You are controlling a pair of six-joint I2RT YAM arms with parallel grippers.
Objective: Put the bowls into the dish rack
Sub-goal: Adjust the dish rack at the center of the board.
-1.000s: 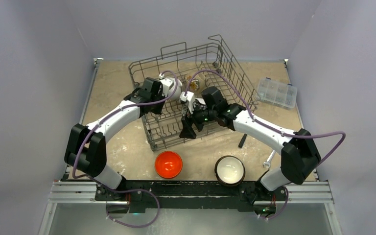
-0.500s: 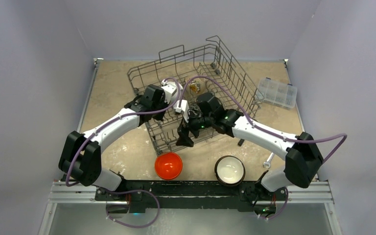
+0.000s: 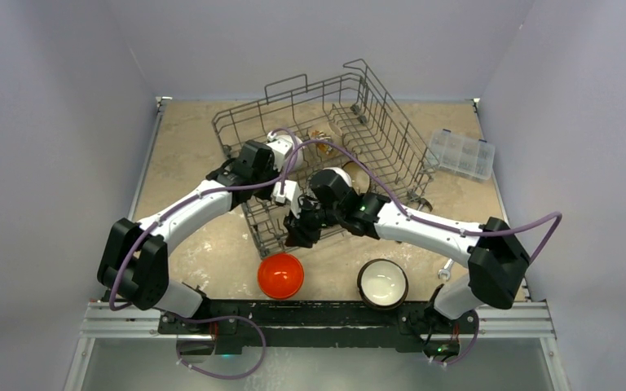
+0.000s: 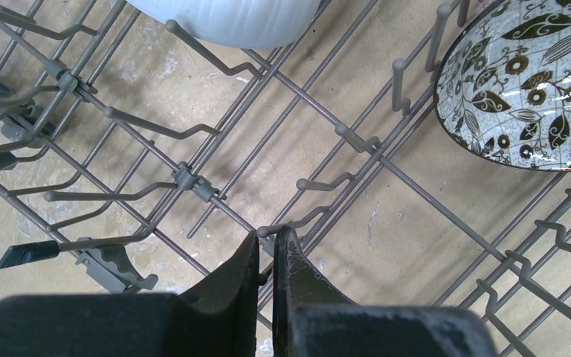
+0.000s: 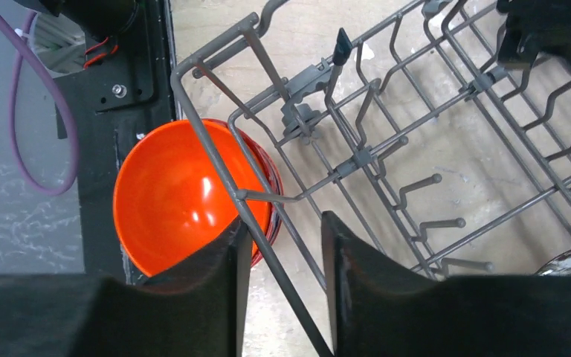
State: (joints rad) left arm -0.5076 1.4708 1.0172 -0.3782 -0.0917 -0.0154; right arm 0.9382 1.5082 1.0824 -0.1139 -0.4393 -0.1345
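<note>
The grey wire dish rack (image 3: 372, 96) stands at the middle back of the table. Inside it are a white ribbed bowl (image 4: 230, 18) and a leaf-patterned bowl (image 4: 535, 89). My left gripper (image 4: 268, 236) reaches down into the rack (image 4: 416, 186) and is shut on a thin tine. My right gripper (image 5: 286, 223) is at the near rim (image 5: 208, 134); its jaws stand apart with the rim wire running between them. An orange bowl (image 5: 171, 201) sits on the table just outside that rim (image 3: 281, 274). A dark bowl with a cream inside (image 3: 382, 283) sits to its right.
A clear plastic compartment box (image 3: 460, 153) lies at the right back. A small metal tool (image 3: 447, 267) lies near the right arm's base. The black base rail (image 3: 318, 314) runs along the near side of the two loose bowls.
The rack slid and turned a little toward the near side together with my left arm. My right arm moved from inside the rack to its near rim, and its jaws narrowed.
</note>
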